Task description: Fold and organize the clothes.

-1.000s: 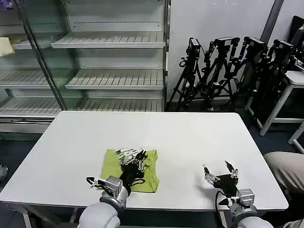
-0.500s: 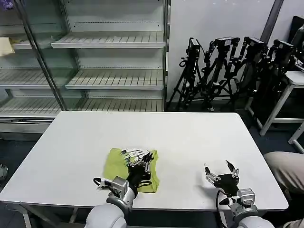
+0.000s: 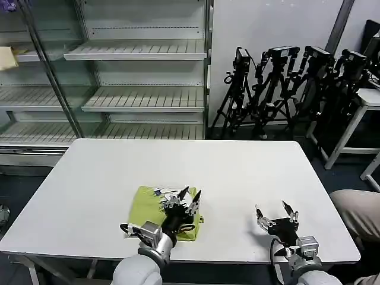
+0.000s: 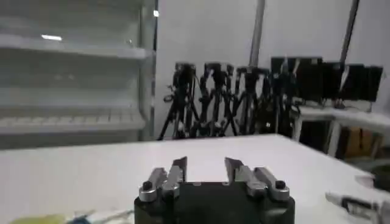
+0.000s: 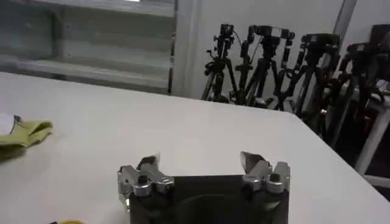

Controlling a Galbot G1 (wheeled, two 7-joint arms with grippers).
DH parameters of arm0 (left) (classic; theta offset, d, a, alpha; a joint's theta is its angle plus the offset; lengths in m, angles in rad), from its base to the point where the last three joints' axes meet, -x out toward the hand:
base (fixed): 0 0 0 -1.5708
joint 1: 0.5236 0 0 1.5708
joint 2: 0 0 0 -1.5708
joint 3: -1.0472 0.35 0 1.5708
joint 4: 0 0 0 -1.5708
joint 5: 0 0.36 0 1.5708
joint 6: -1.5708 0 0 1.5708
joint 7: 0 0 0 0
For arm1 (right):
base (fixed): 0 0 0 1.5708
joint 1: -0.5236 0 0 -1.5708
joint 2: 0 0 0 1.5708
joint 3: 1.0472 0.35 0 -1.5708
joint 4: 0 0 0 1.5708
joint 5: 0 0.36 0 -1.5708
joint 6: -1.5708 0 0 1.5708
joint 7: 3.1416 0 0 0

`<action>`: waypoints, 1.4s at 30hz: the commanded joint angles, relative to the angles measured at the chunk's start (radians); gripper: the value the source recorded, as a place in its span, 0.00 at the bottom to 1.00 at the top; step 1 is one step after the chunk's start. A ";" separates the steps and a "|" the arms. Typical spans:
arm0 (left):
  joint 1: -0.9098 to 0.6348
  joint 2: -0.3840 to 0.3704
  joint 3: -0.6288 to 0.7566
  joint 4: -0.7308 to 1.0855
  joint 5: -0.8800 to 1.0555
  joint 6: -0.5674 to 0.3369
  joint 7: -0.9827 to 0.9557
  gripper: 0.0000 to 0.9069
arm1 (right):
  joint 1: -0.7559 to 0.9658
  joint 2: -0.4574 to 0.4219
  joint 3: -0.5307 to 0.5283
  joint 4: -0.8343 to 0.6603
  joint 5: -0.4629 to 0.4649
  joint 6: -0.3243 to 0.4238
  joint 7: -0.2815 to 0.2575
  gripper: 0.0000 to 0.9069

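Fingers of the left gripper stand apart with nothing between them, poised well above the right edge of the shirt, and the left wrist view shows the same gap with only bare surface beyond. The shirt lies as a small folded lime square near the front edge of the surface, a little left of the middle, with a white label showing on top. The right gripper waits near the front right corner, fingers wide apart and holding nothing, well away from the cloth. The fold looks close to done, so the step in hand seems to be tidying. To do it well, the left arm should come down on the loose right edge, pinch all the layers together rather than only the top one, and move slowly so the thin fabric does not slide or spring open. Beyond the far edge stand shelves and tripods.
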 commanded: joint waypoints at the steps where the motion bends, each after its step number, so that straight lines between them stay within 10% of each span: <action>1: 0.017 0.046 -0.217 -0.058 -0.023 -0.075 0.004 1.00 | -0.004 -0.004 0.003 0.000 0.001 0.010 -0.003 1.00; 9: 0.165 0.090 -0.423 0.013 -0.142 0.124 -0.011 1.00 | 0.002 0.002 0.003 -0.006 0.001 0.020 -0.005 1.00; 23: 0.126 0.074 -0.393 0.131 -0.281 0.125 -0.104 1.00 | -0.001 0.005 -0.004 0.009 -0.004 0.015 -0.004 1.00; 24: 0.124 0.075 -0.393 0.133 -0.302 0.126 -0.111 0.97 | 0.001 0.006 -0.006 0.009 -0.005 0.014 -0.004 1.00; 26: 0.122 0.077 -0.390 0.137 -0.325 0.126 -0.121 0.06 | 0.004 0.007 -0.010 0.008 -0.006 0.013 -0.004 1.00; 42: 0.108 0.061 -0.360 0.144 -0.397 0.125 -0.089 0.02 | 0.016 0.006 -0.015 0.001 -0.009 0.010 -0.005 1.00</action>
